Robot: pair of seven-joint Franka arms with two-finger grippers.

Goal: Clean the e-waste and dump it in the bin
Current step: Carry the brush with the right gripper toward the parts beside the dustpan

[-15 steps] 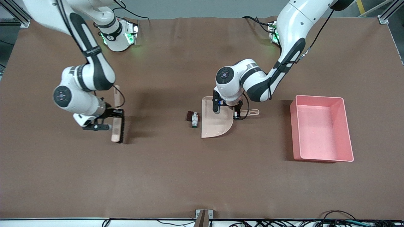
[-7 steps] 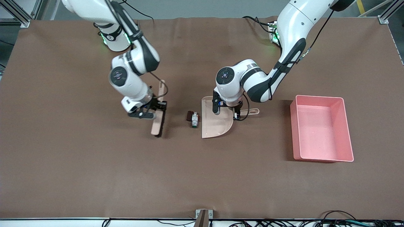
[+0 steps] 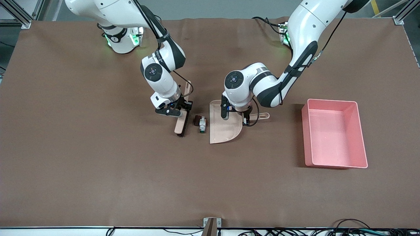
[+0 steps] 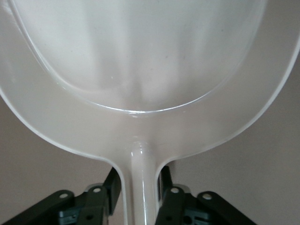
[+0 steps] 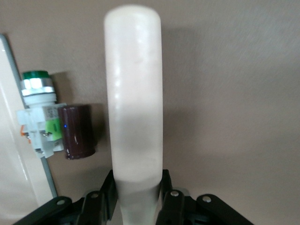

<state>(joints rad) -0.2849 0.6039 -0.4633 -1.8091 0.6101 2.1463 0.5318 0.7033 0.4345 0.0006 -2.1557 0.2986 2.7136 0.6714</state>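
The e-waste, a dark brown-red block (image 3: 197, 120) (image 5: 77, 131) and a white-grey component (image 3: 202, 125) (image 5: 40, 117) with a green tip, lies on the brown table just off the open mouth of the beige dustpan (image 3: 223, 129) (image 4: 140, 70). My left gripper (image 3: 235, 115) (image 4: 139, 177) is shut on the dustpan's handle near the pan's neck. My right gripper (image 3: 178, 108) (image 5: 138, 180) is shut on the beige brush (image 3: 181, 126) (image 5: 133, 93), which hangs low beside the dark block, toward the right arm's end. The pink bin (image 3: 361, 137) sits toward the left arm's end.
Bare brown table (image 3: 131, 180) spreads nearer the front camera. The dustpan's handle tip (image 3: 265, 115) points toward the bin. Both robot bases stand along the table's edge farthest from the front camera.
The right arm has swung the brush from the right arm's end of the table over to just beside the e-waste. The left arm and the dustpan have stayed in place.
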